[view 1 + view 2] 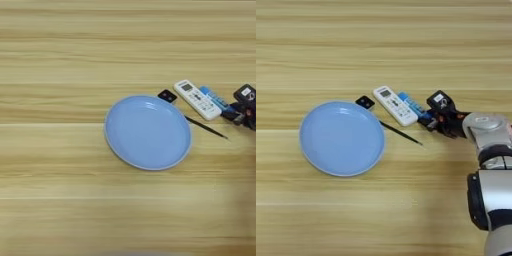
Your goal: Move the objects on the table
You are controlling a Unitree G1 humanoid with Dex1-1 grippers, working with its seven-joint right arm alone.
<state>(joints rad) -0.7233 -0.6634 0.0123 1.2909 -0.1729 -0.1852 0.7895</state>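
Light-wood plank table (406,40). Left: empty light-blue plate (341,137), small black square piece (365,102) at far rim. Then white remote (394,105), blue tube (412,105) touching behind; thin dark stick (401,133) alongside. Right gripper (432,119) at tube's end, finger state unreadable. Risk: nudged tube shoving remote.

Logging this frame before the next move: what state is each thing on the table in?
plate: upright, nothing on it.
remote: lying flat, screen up.
blue tube: lying beside the remote, the end effector at its near end.
black square piece: flat, at the plate's far rim.
thin black stick: lying flat.
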